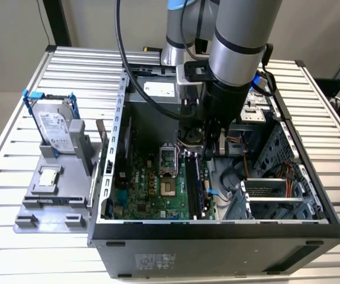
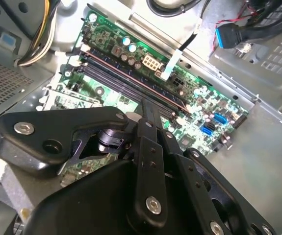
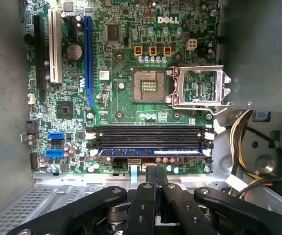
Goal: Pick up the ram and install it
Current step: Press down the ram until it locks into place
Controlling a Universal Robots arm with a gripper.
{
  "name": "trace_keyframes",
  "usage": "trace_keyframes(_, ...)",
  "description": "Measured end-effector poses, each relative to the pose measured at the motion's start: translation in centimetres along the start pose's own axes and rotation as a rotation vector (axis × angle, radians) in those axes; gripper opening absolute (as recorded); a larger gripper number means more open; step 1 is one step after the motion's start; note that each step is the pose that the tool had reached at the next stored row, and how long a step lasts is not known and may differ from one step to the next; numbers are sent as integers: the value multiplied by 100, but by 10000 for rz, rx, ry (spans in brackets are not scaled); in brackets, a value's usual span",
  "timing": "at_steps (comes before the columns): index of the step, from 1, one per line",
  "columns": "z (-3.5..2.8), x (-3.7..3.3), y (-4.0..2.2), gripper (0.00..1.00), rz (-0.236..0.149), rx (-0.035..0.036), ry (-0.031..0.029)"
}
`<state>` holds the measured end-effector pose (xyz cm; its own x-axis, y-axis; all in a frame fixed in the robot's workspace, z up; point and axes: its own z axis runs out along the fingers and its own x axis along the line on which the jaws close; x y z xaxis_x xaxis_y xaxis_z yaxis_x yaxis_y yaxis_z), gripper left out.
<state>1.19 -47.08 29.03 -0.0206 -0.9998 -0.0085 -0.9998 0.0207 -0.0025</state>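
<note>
- The arm reaches down into the open computer case (image 1: 217, 228), which lies on its side on the slatted metal tabletop (image 1: 10, 154).
- The claw (image 3: 155, 172) hangs just above the edge of the motherboard (image 3: 126, 105), beside the row of black memory slots (image 3: 148, 133).
- In both wrist views the claw's two black fingers (image 3: 149, 183) are pressed together with no gap between them and nothing held.
- The ram (image 3: 150, 152) sits lengthwise in the slot nearest the claw; in the first wrist view it shows as a long strip with a blue-tinted top edge, lying parallel to the open slots next to it.
- White latches (image 3: 208, 137) stand at the ends of the slots.
- In the exterior view the ram (image 1: 200, 186) appears as a thin dark strip in the slot bank, below the arm's wrist.
- The processor socket (image 3: 149, 86) is open, its metal retaining frame (image 3: 199, 90) swung to the side.
- In the exterior view, a grey tray (image 1: 57, 195) rests on the tabletop at the exterior view's left of the case, holding an upright silver hard drive (image 1: 56, 130) in a blue-clipped frame and a small square silver chip (image 1: 48, 176).
</note>
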Motion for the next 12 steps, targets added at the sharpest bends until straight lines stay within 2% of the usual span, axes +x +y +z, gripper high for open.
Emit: trace_keyframes(12,-1,0,0,0,0,-39,2)
